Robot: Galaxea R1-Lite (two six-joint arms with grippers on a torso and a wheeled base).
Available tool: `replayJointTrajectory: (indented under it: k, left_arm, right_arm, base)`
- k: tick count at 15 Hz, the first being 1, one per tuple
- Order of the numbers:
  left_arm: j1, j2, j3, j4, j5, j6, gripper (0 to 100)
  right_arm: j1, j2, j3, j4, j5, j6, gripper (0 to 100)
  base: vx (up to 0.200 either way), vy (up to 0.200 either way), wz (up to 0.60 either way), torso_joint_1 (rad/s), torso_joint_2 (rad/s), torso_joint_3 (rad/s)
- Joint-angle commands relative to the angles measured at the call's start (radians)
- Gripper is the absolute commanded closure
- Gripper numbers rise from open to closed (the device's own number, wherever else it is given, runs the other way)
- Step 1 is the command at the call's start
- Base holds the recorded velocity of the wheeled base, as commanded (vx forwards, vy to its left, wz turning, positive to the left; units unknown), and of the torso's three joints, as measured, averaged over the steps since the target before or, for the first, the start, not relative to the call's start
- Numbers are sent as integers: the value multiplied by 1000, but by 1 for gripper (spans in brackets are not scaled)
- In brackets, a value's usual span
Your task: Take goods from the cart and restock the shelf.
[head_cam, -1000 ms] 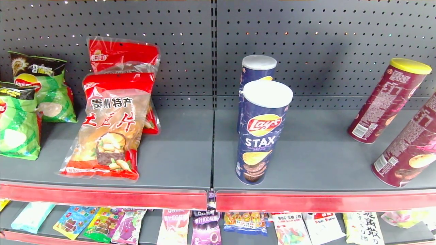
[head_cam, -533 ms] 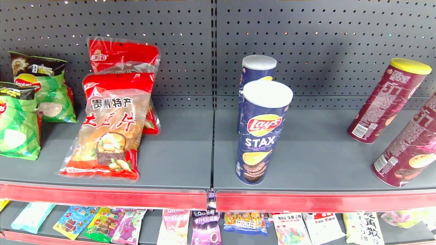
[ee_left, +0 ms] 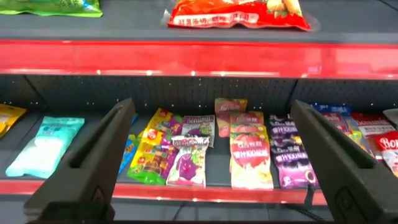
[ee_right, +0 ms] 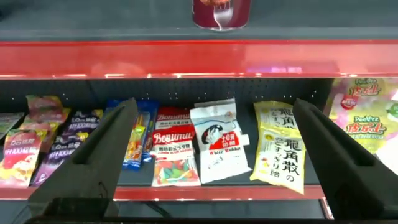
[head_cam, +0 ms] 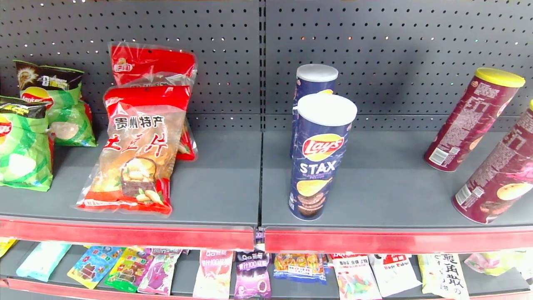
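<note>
Shelf [head_cam: 216, 187] space is shared by 2 blue cans [head_cam: 318, 162] at centre, 2 maroon cans [head_cam: 470, 121] at right, 2 red bags [head_cam: 137, 154] and green bags [head_cam: 25, 146] at left. Left gripper [ee_left: 211, 104] and right gripper [ee_right: 214, 102] are spread wide before the lower tier's sachets [ee_left: 186, 155].

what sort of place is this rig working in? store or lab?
Looks like a shop's snack aisle, or a mock-up of one: a grey pegboard-backed shelf with a red front rail, blue chip canisters and potato chip bags on it, and sweets packets on the lower shelf.
</note>
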Motion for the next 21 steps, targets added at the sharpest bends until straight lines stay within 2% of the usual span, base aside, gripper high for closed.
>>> replayJointTrajectory:
  k: [1, 6, 21]
  left_arm:
    - [0, 2, 0, 0, 1, 0, 0]
    - [0, 2, 0, 0, 1, 0, 0]
    - [0, 2, 0, 0, 1, -2, 0]
  right_arm:
    - [0, -5, 0, 0, 1, 2, 0]
    - [0, -5, 0, 0, 1, -2, 0]
    - [0, -5, 0, 0, 4, -2, 0]
  base:
    - [-200, 0, 0, -2, -2, -2]
    - [0, 0, 0, 0, 0, 0]
    - [0, -200, 0, 4, 2, 3]
